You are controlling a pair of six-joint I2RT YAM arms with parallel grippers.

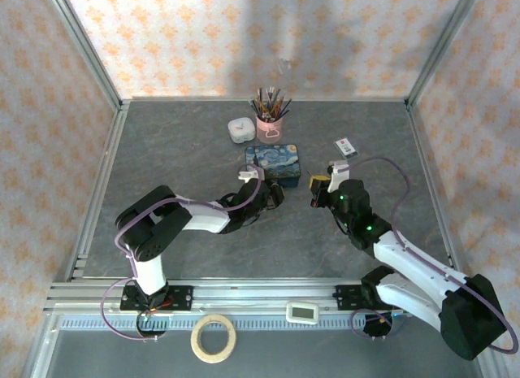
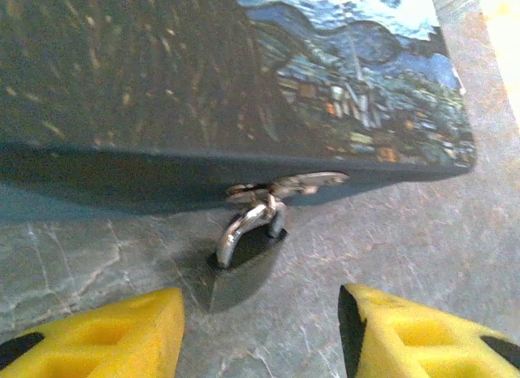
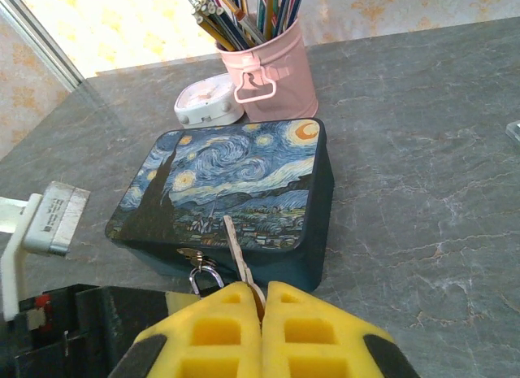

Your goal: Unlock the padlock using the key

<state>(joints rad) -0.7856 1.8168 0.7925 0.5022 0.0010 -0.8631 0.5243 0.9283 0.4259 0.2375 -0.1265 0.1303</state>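
Pale walls (image 1: 244,36) papered with an orange floral pattern enclose on three sides a grey marbled desk (image 1: 187,150), with silvery metal posts (image 1: 85,46) at the corners, an aluminium rail (image 1: 244,295) along its near edge, and bright light on the back wall.

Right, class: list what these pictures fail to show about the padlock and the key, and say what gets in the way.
Keyhole of the padlock: left wrist view, the body is dark and blurred, no slot visible.
Head of the key: right wrist view, buried between the right gripper fingers.
Body of the padlock: right wrist view, hidden behind those fingers.
Fingers of the left gripper: left wrist view, cut off by the bottom edge.
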